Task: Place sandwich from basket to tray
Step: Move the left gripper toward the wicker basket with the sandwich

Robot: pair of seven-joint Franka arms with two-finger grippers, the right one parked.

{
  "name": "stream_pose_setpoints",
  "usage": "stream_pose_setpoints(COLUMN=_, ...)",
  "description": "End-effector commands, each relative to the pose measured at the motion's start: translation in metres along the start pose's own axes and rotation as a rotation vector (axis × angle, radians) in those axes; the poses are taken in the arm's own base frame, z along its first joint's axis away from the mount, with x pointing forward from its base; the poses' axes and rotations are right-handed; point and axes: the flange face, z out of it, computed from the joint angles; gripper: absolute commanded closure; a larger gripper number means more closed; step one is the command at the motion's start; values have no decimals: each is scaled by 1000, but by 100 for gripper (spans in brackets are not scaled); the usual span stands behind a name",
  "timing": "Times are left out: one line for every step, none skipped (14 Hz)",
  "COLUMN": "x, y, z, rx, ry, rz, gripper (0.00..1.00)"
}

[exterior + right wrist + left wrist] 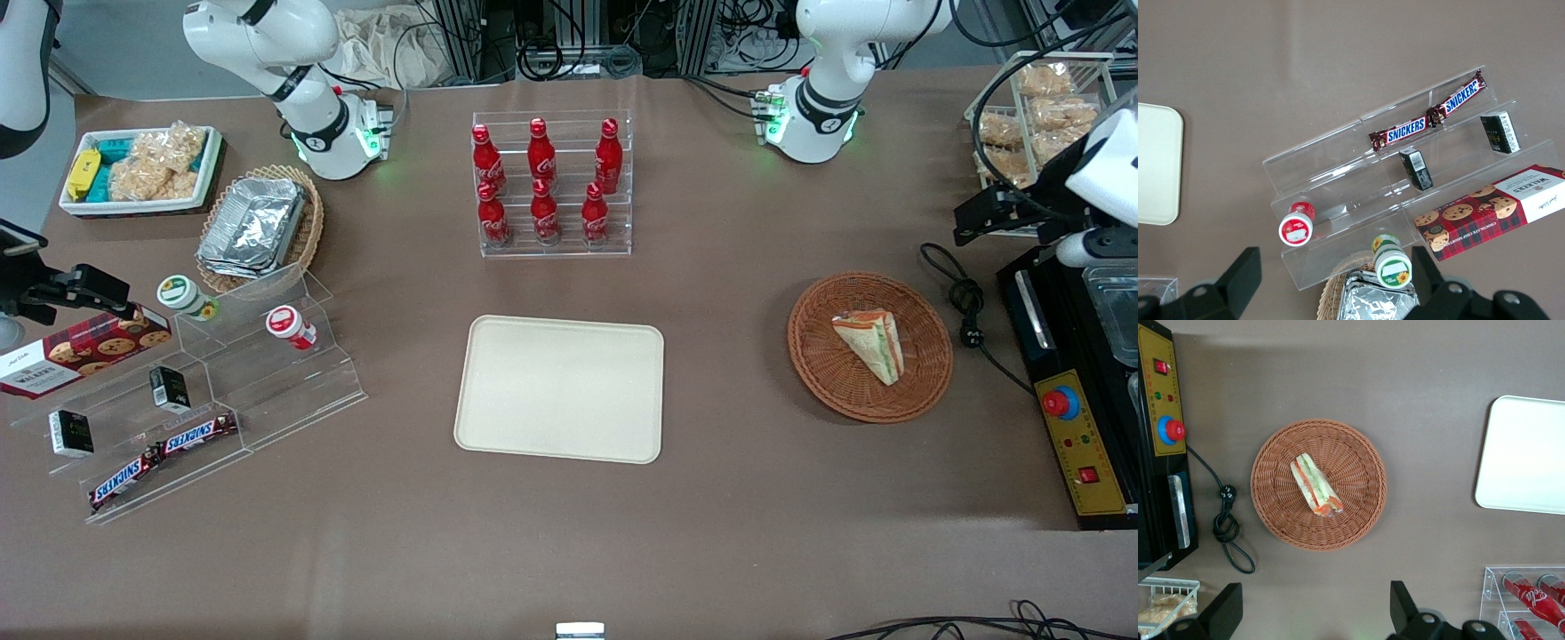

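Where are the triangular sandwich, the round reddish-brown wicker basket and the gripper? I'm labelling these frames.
Triangular sandwich (869, 343), front view: middle of its pale bread face.
Round reddish-brown wicker basket (822, 360), front view: bare woven floor beside the sandwich.
Gripper (1315, 613), left wrist view: midway between its open fingers, above bare table.

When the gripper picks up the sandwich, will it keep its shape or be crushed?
The triangular layered sandwich looks soft, so the open gripper above may squash it. Its fillings could slip. It lies loose in the reddish woven basket, probably light.
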Motion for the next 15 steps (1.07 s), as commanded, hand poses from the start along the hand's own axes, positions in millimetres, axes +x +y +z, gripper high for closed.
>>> stream_pose_setpoints(x=0, y=-1, z=-5, rx=6, ry=-29, rz=2, gripper=1)
stream_pose_setpoints(x=1, y=-1, z=-6, rx=3, ry=-30, rz=-4, gripper=1)
stream_pose_setpoints(x=1, y=-2, z=-6, rx=3, ry=-30, rz=-21, gripper=0)
stream_pose_setpoints(x=1, y=-2, z=-2, rx=7, ry=-37, rz=-65, gripper=0)
stream_pose_setpoints(x=2, y=-1, z=3, rx=7, ry=-48, rz=-142, gripper=0)
stream_pose_setpoints(x=4, y=1, z=10, rx=0, ry=-63, rz=-249, gripper=0)
stream_pose_setpoints(x=4, y=3, z=17, rx=0, ry=-76, rz=-323, gripper=0)
stream_pose_setpoints(x=5, y=3, z=24, rx=-8, ry=-88, rz=-350, gripper=1)
stream_pose_setpoints(x=5, y=2, z=38, rx=-16, ry=-115, rz=-354, gripper=0)
stream_pose_setpoints(x=5, y=0, z=54, rx=-11, ry=-128, rz=-362, gripper=0)
stream_pose_setpoints(x=5, y=-2, z=74, rx=-5, ry=-136, rz=-376, gripper=0)
stream_pose_setpoints(x=6, y=-3, z=95, rx=-3, ry=-130, rz=-411, gripper=0)
stream_pose_setpoints(x=6, y=-4, z=116, rx=-3, ry=-117, rz=-449, gripper=1)
stream_pose_setpoints(x=5, y=-5, z=137, rx=3, ry=-114, rz=-483, gripper=0)
stream_pose_setpoints(x=3, y=-6, z=157, rx=8, ry=-116, rz=-500, gripper=1)
